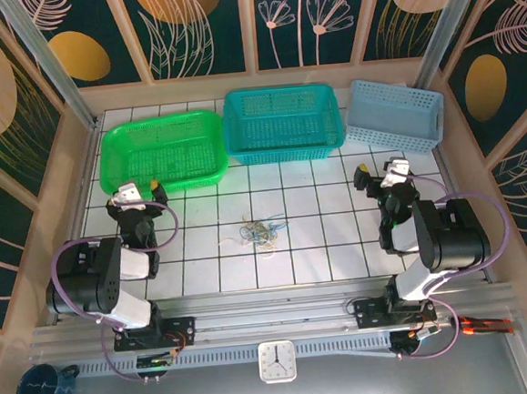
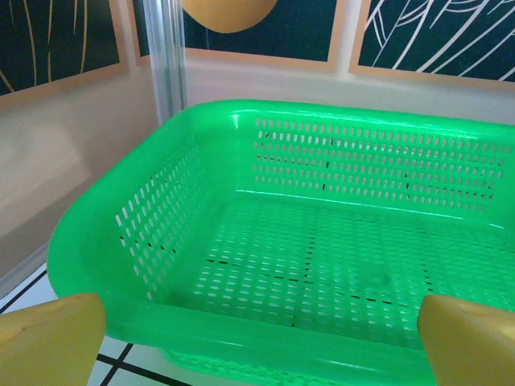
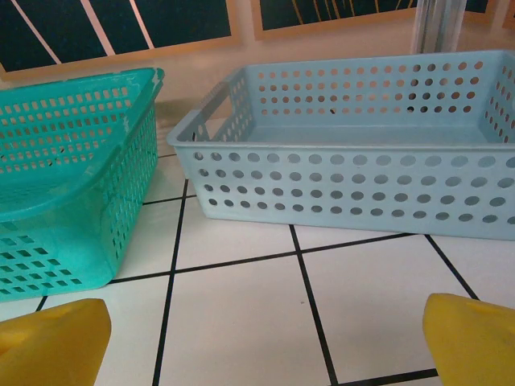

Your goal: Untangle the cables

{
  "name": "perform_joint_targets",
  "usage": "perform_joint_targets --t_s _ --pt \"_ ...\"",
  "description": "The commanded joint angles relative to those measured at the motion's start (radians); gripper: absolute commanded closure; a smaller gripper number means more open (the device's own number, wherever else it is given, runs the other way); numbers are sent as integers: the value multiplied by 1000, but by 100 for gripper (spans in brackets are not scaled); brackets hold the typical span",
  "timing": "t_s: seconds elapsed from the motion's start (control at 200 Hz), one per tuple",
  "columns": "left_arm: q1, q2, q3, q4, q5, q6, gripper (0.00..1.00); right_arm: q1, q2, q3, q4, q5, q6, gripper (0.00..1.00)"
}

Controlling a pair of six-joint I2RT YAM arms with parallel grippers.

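Note:
The cables (image 1: 262, 231) lie in one small tangled clump of thin white, yellow-orange and light blue wires on the white tiled table, midway between the two arms. My left gripper (image 1: 141, 189) rests at the left, just in front of the green basket, well away from the clump. In its wrist view the yellow fingertips (image 2: 48, 338) stand wide apart with nothing between them. My right gripper (image 1: 380, 168) sits at the right, also far from the cables. Its yellow fingertips (image 3: 52, 342) are spread over bare tile, holding nothing.
Three baskets line the back of the table: a green basket (image 1: 115, 168) at left, a teal basket (image 1: 284, 145) in the middle, a light blue basket (image 1: 395, 134) at right. A small clock (image 1: 276, 361) and a dark blue mug (image 1: 41, 386) sit below the front rail.

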Motion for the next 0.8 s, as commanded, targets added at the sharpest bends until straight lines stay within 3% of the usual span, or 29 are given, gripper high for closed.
perform_joint_targets --t_s 0.0,0.796 --pt "6 -3 3 42 -8 -15 1 8 -3 3 33 12 5 1" --pt "6 0 9 31 -9 -14 1 4 -2 4 31 13 8 1"
